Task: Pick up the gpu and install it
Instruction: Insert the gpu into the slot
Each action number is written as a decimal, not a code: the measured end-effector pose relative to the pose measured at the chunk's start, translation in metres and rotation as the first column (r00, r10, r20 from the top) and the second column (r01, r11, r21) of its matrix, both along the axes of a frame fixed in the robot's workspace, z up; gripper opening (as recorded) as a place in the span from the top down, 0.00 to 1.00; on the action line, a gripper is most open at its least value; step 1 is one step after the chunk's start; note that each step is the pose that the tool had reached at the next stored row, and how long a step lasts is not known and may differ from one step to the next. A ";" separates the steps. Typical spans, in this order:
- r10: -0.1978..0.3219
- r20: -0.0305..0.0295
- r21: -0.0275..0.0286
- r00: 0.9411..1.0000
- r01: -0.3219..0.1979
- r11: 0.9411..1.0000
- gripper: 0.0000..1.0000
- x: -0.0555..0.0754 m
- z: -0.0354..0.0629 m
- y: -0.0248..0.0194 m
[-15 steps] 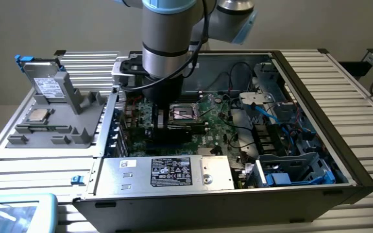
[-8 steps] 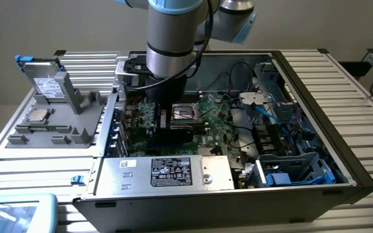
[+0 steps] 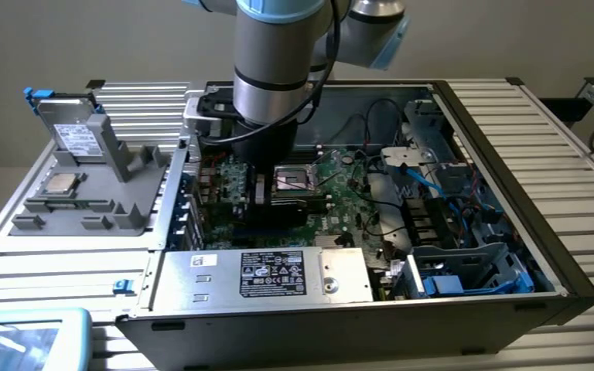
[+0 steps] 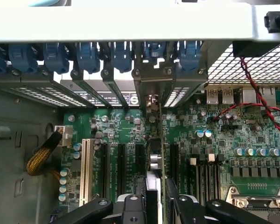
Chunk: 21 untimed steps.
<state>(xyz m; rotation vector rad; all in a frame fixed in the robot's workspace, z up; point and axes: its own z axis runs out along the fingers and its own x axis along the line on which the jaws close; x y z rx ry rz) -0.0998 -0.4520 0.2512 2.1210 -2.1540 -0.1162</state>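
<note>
Gpu (image 4: 154, 145) edge-on inside the claw (image 4: 161, 201) grip

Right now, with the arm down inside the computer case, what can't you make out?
Wrist view: the gpu is edge-on, so its faces are unseen and it covers its own slot; whether it is seated is unclear.
Wrist view: the claw is cut off by the picture edge.
Exterior view: the arm hides where the gpu meets the motherboard.
</note>
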 end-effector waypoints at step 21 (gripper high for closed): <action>-0.003 -0.008 0.000 1.000 0.003 1.000 0.73 0.002 -0.0004 -0.0019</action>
